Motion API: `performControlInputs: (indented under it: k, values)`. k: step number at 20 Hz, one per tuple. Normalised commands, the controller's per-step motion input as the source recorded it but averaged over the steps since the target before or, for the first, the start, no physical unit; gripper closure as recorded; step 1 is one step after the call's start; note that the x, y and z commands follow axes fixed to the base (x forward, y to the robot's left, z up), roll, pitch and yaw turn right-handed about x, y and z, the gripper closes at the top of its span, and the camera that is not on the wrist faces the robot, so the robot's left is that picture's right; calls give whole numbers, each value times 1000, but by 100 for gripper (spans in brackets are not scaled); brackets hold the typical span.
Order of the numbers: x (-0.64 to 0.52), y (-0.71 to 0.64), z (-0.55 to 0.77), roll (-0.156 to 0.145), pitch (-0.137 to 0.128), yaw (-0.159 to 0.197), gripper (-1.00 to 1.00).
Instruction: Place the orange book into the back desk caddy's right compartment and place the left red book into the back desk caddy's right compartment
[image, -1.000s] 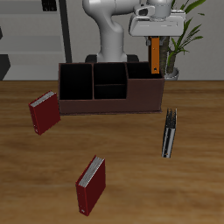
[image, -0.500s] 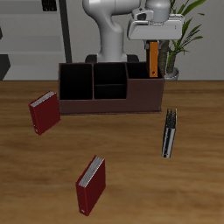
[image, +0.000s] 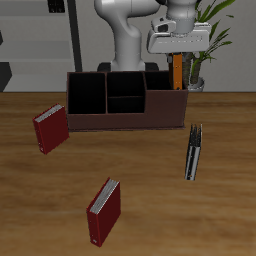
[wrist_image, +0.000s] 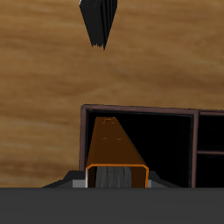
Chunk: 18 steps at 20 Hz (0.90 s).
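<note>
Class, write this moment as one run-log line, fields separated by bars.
gripper: shut on orange book | book: upright in right compartment of back desk caddy | red books: on table

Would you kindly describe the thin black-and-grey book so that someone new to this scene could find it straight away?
Start at the long dark reddish-brown desk caddy at the back of the table. In front of the caddy's end above which the gripper holds the orange book, a thin black-and-grey book stands alone on the wood. Unlike the two thicker dark red books, it is slim and dark.
</note>
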Motion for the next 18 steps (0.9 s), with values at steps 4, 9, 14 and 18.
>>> performControlInputs:
  k: [4, 9, 14, 18]
  values:
    - [91, 18, -200, -3, 50, 1, 100]
    - [120, 51, -171, -12, 40, 1, 100]
    - [81, 33, -136, -4, 27, 7, 100]
    - [75, 30, -223, -8, 33, 11, 100]
